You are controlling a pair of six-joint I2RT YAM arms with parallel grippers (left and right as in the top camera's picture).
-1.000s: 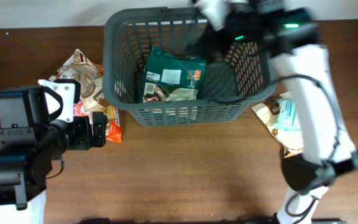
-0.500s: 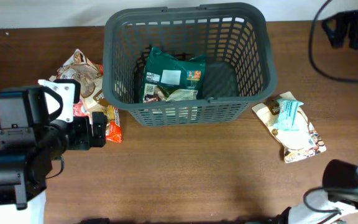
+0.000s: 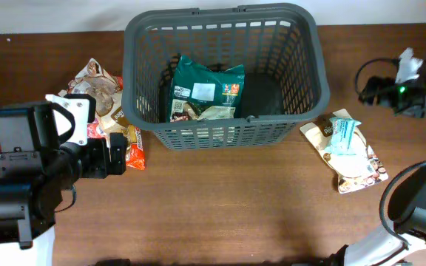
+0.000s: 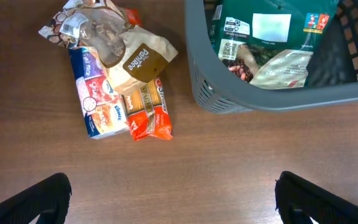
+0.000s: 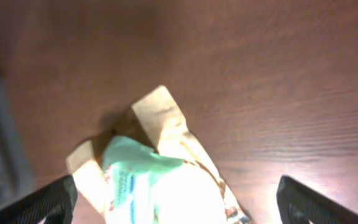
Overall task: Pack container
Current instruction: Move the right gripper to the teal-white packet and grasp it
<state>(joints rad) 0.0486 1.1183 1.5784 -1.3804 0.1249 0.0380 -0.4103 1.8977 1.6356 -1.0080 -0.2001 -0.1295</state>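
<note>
A second ago the right arm (image 3: 409, 196) hung over the basket (image 3: 220, 18); it has since swung out to the right edge of the table (image 3: 235, 207). The right gripper (image 5: 179, 202) now looks down on a teal packet (image 3: 341, 135) lying on a beige pouch (image 3: 359, 168), its fingers spread wide with nothing between them. The basket stands at the far middle of the table as before, holding one dark green packet (image 3: 205, 89) in its left half, and the left gripper (image 4: 178, 199) has not moved, its fingers wide apart and empty near the heap of snack packets (image 3: 102, 103) left of the basket.
</note>
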